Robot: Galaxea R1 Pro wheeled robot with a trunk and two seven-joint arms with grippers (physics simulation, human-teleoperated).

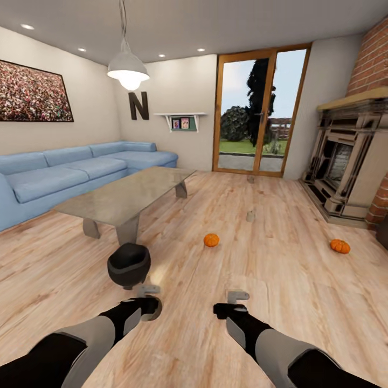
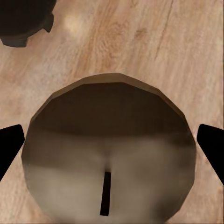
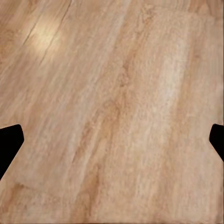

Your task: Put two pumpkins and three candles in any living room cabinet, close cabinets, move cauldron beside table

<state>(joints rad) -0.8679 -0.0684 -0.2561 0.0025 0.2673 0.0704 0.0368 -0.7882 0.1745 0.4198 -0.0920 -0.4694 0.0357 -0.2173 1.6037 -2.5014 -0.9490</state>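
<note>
Pumpkins [image 1: 211,240] [image 1: 340,246] lie far ahead of both grippers, the left gripper [image 2: 109,140] pinching a candle [image 2: 109,154] beside the cauldron [image 1: 128,264], right gripper [image 3: 112,140] spread over bare floor [image 3: 116,93].

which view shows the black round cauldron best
The head view: the whole black round cauldron stands on the wood floor beside the glass-topped coffee table. The left wrist view catches just a dark edge of it. The right wrist view looks at floor planks.

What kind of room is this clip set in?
A simulated living room, it seems: a blue sectional sofa, a glass-topped coffee table and a stone fireplace under brick, on wood flooring.
</note>
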